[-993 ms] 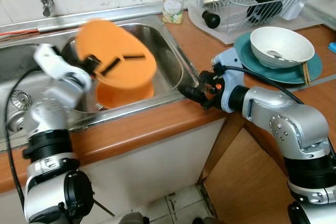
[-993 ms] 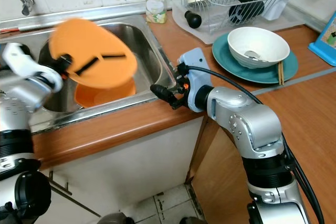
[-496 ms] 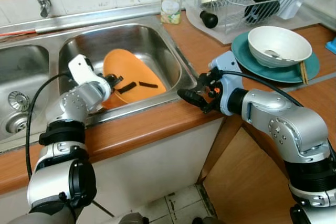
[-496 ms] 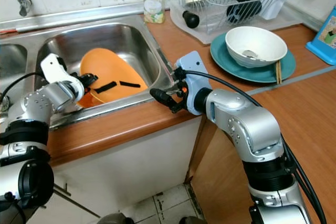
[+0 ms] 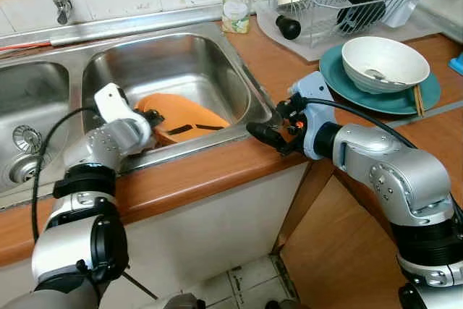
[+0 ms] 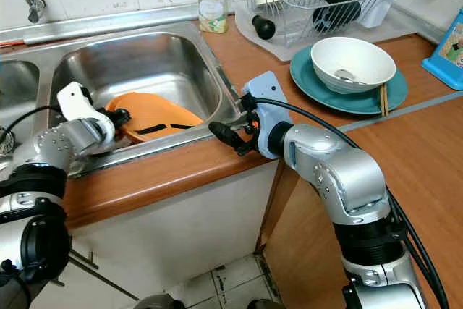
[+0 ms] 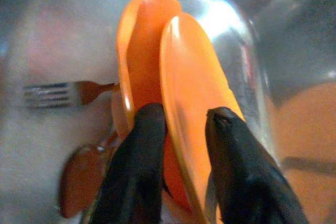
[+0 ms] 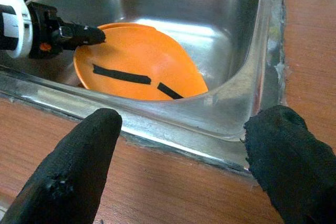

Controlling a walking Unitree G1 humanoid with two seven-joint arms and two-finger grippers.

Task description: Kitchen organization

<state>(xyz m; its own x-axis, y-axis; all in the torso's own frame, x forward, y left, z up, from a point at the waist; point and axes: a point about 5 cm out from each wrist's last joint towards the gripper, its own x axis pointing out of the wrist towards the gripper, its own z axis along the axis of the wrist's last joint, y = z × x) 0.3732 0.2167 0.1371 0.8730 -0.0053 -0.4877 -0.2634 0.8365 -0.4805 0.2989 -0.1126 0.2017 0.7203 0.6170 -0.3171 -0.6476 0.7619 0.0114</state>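
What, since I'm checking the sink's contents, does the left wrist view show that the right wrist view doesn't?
Left wrist view: a fork and a brown spoon lying in the sink, and a second orange dish behind the orange plate. Right wrist view: the wooden counter, black strips on the plate, the right gripper with open jaws. Both: the plate in the sink, the left gripper clamping its rim.

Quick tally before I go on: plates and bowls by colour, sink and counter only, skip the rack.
orange plates, stacked in the sink: 2
teal plate, on the counter: 1
white bowl, on the teal plate: 1
Total: 4
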